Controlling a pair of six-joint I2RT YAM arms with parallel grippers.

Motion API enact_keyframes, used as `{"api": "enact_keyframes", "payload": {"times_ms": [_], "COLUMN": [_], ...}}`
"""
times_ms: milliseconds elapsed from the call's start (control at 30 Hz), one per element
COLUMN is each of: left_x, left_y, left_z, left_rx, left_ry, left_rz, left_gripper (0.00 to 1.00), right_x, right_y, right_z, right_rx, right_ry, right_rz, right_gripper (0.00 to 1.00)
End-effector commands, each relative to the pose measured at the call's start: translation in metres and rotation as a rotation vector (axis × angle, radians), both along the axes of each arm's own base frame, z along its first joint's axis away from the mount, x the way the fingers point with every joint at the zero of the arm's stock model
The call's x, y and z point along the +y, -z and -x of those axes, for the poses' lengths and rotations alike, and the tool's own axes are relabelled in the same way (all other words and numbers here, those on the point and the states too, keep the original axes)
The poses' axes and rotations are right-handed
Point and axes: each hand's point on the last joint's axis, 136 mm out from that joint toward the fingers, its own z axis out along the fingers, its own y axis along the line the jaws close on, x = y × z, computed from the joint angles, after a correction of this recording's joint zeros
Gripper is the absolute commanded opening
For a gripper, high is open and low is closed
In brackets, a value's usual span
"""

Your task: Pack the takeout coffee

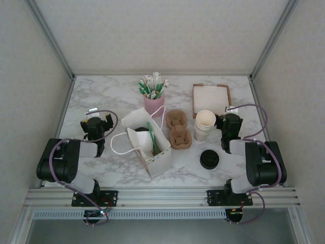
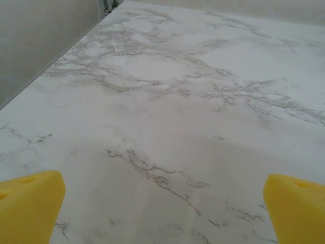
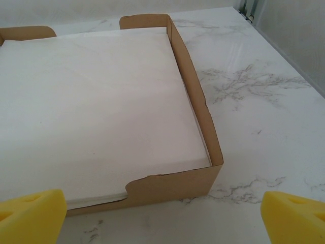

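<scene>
- The left gripper (image 2: pixel 162 208) is spread wide. Its two yellow fingertips (image 2: pixel 30 203) sit at the bottom corners of the left wrist view, with bare marble table (image 2: pixel 167 101) between them, and they grip and touch nothing.
- The right gripper (image 3: pixel 162 216) is spread just as wide, its yellow fingertips (image 3: pixel 297 216) at the bottom corners of the right wrist view. It holds nothing. The near wall of the brown cardboard napkin box (image 3: pixel 172 185) stands just ahead of the gap, not touching either fingertip.
- From above, the left gripper lies left of the white paper bag (image 1: pixel 160 160) and apart from it. The right gripper is just beside the stack of lidless cups (image 1: pixel 204 124), on its right.
- The takeout coffee (image 1: pixel 144 143) is inside the open bag near the middle of the table. Its cream body shows below a dark patch that reads as the black lid.
- The bag's walls cover part of the cup, and I cannot tell whether it stands upright or leans.
- A green stick (image 1: pixel 151 134) rests in the bag beside the cup; its lower end is hidden.
- The bag's white handle (image 1: pixel 118 147) loops out onto the marble on the left.
- Right of the bag are a brown cup carrier (image 1: pixel 179 133) and, nearer the arms, loose black lids (image 1: pixel 208 159); how many lids are stacked is hard to make out.
- A pink cup (image 1: pixel 154 104) of stirrers stands behind the bag.
- In both wrist views the fingers are cut off by the lower edge, so only their tips can be seen.
</scene>
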Motion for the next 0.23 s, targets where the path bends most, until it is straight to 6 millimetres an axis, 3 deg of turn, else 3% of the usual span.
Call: {"api": "enact_keyframes", "payload": {"times_ms": [0,200], "left_x": [0.0002,0.0001], "left_y": [-0.0070,-0.0071], "left_z": [-0.0031,-0.0031], "left_rx": [-0.037,-0.037], "left_ry": [0.003,0.003], "left_rz": [0.019,0.019], "left_gripper": [1.00,1.00], "right_x": [0.0002,-0.0002], "right_y": [-0.0057,-0.0058], "right_z": [-0.0046,-0.0046], "right_rx": [-0.027,-0.028], "right_ry": [-0.009,-0.010], "right_rz": [0.005,0.005], "right_gripper": [0.99,0.99]}}
